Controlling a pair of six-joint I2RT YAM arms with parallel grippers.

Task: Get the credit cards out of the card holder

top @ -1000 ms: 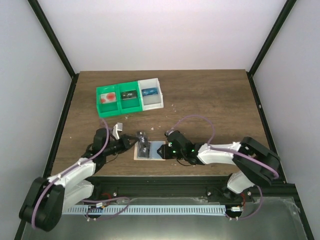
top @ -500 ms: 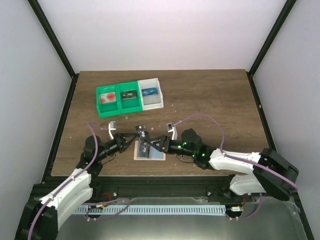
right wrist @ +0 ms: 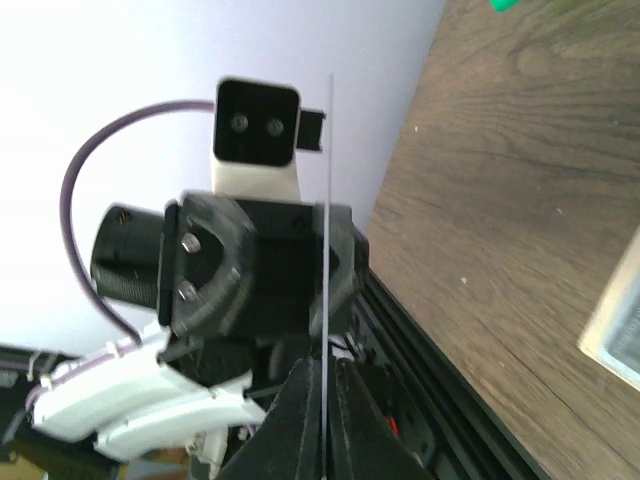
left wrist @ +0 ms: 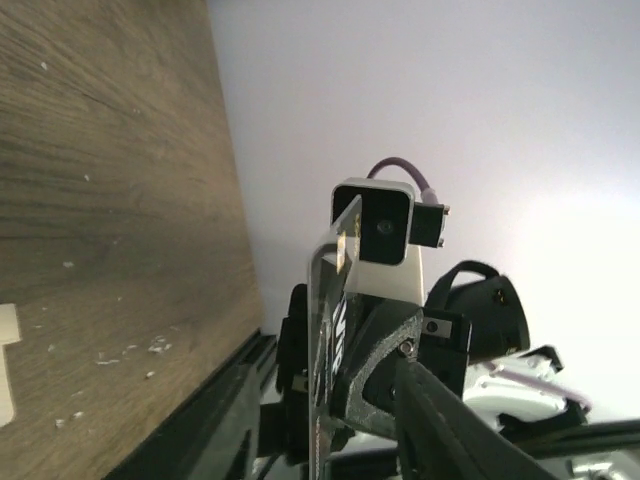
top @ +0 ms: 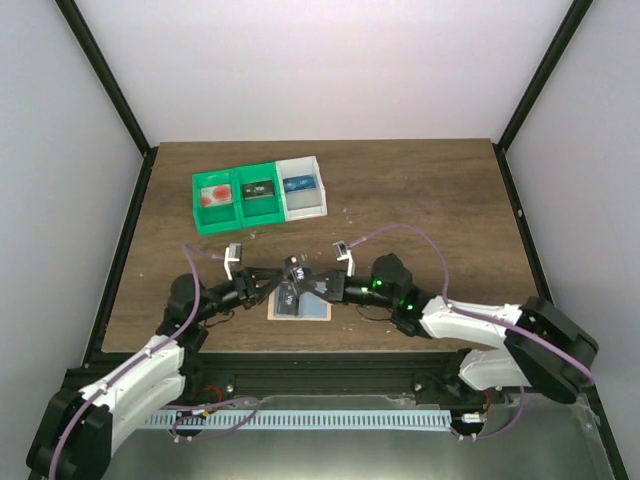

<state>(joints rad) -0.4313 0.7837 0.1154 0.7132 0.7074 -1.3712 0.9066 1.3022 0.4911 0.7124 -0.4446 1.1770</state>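
Note:
The card holder (top: 312, 308), tan with a grey-blue panel, lies flat near the table's front edge with a dark shape on its left part. Just above it my two grippers meet around one dark credit card (top: 296, 272) with white lettering. My right gripper (right wrist: 326, 390) is shut on the card (right wrist: 328, 180), which shows edge-on between its fingers. In the left wrist view the same card (left wrist: 325, 330) stands upright between my left gripper's (left wrist: 325, 430) fingers, and these stand apart from it. My left gripper (top: 283, 277) comes in from the left, my right gripper (top: 312, 284) from the right.
At the back left stands a green tray (top: 237, 214) with a red-and-white card (top: 213, 195) and a dark card (top: 258, 190) in its compartments. Beside it a white tray (top: 303, 207) holds a blue card (top: 298, 186). Small crumbs dot the wood.
My right gripper closed on the card. My left gripper, shut on it before, has loosened. Both arms lifted off the holder and met above it.

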